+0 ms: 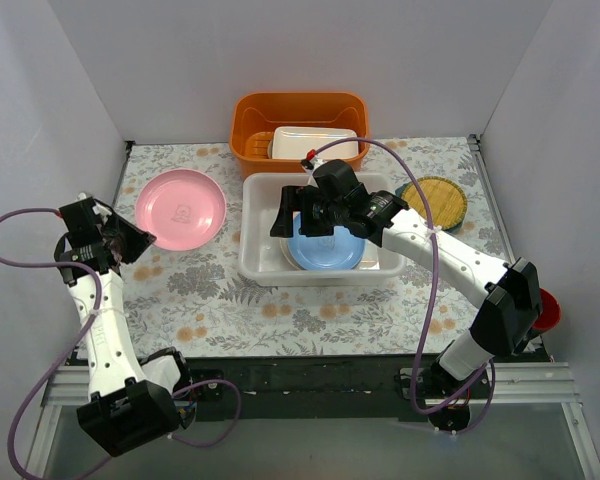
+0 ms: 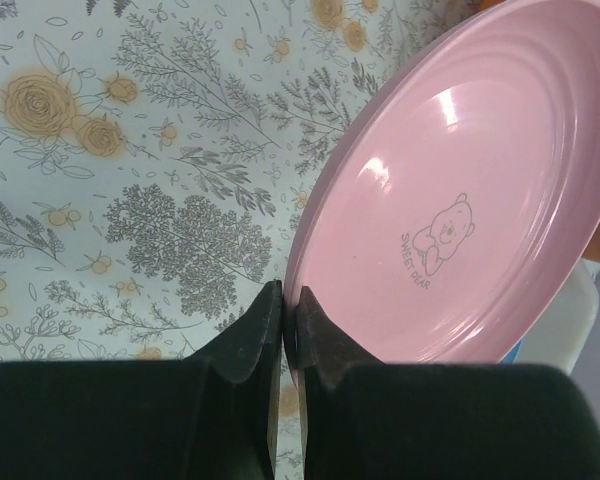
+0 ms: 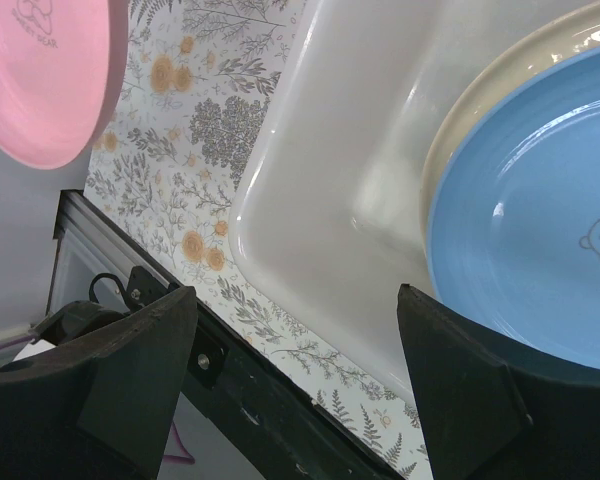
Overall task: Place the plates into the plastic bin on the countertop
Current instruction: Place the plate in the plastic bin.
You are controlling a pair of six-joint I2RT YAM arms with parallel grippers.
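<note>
I see the countertop point(image 1: 230, 305) with the plastic bin point(image 1: 260, 235) at its middle and the orange tub point(image 1: 250, 120) just behind it. In the bin a light blue plate point(image 1: 325, 250) lies on a cream plate point(image 3: 460, 120) (only its rim shows). A pink plate point(image 1: 180, 208) is outside the bin on the left, and a yellow woven plate point(image 1: 432, 200) lies on the right. My left gripper point(image 2: 283, 330) is pinching the pink plate's rim. My right gripper point(image 3: 300, 390) hangs over the bin's left half, fingers spread wide, holding nothing.
</note>
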